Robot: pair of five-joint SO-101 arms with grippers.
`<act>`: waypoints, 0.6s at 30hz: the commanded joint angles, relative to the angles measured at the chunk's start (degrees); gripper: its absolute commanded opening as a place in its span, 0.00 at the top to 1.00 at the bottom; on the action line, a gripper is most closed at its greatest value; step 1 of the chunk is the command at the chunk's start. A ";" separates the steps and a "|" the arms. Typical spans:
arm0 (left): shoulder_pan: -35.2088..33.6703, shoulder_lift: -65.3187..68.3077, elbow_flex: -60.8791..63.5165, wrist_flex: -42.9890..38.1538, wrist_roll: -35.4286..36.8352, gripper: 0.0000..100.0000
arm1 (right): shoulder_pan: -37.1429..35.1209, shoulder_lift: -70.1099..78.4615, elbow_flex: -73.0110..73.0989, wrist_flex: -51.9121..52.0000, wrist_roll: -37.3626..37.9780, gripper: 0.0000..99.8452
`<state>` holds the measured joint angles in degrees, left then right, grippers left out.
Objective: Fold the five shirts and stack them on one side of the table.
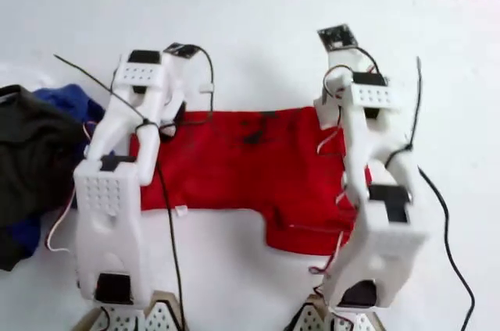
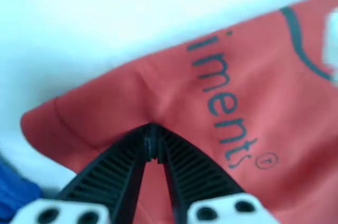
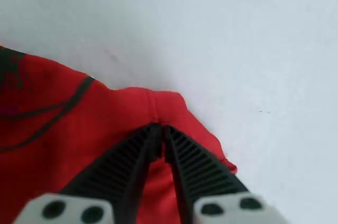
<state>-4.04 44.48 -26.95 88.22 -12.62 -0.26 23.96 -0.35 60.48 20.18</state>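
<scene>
- a heap of unfolded shirts [image 1: 27, 151], black over blue, lies at the left edge of the table [image 1: 250, 26], probably parked there to leave the middle for folding;
- the left gripper [image 2: 153, 143] is closed, pinching the red shirt [image 1: 234, 163] near its far left corner; cloth puckers at the tips, which suggests a hold meant for lifting that edge;
- the red shirt lies spread in the table's middle, between the two arms; mostly flat, dark print facing up, one flap jutting toward the arm bases on the right; not yet folded;
- the right gripper [image 3: 160, 140] is likewise clamped on the shirt's far right corner; a matching hold, probably so both corners can be carried over together.
</scene>
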 commanded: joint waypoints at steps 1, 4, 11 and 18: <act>-2.46 3.78 -4.26 2.73 0.53 0.97 | 2.15 7.69 -8.79 4.97 0.00 0.98; -5.98 6.95 -8.40 3.87 0.53 0.97 | 6.81 12.88 -15.12 7.34 0.09 0.98; -8.79 14.42 -21.85 8.62 0.44 0.97 | 12.35 20.79 -28.40 12.97 0.18 0.98; -5.01 16.79 -33.27 14.15 0.44 0.97 | 9.45 19.74 -39.12 23.43 0.18 0.98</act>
<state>-8.44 61.63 -56.84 101.58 -12.53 8.09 45.67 -34.55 80.35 20.18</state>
